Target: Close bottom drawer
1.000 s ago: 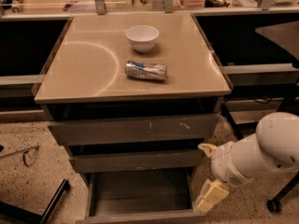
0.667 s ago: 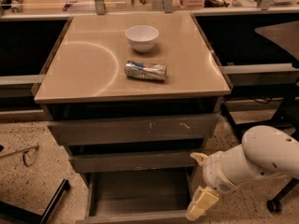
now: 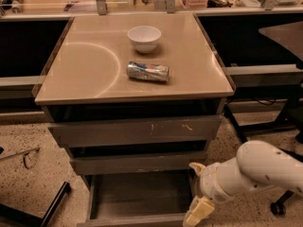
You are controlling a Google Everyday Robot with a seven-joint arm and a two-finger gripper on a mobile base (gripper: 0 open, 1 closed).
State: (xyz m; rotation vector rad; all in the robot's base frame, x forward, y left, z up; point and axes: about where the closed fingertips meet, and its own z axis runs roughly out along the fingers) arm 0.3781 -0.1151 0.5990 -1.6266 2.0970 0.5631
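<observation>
The bottom drawer (image 3: 137, 194) of the grey-brown cabinet stands pulled out toward me, with its flat floor showing and its low front (image 3: 135, 220) at the frame's lower edge. My gripper (image 3: 194, 191) is at the drawer's right side wall, near the front right corner. It is open and holds nothing. One pale finger (image 3: 196, 167) is up by the middle drawer front, and the other finger (image 3: 199, 211) is low beside the drawer's front corner. My white arm (image 3: 258, 169) reaches in from the right.
The middle drawer front (image 3: 137, 163) and the widest top drawer front (image 3: 135, 130) sit above, each slightly out. On the cabinet top (image 3: 85, 74) lie a white bowl (image 3: 144, 38) and a crushed can (image 3: 147, 72). Chair legs (image 3: 45, 209) stand at the lower left, and a table leg (image 3: 265, 126) at the right.
My arm and gripper have moved left and a little down, closer to the bottom drawer's right front corner. The drawer has not visibly moved.
</observation>
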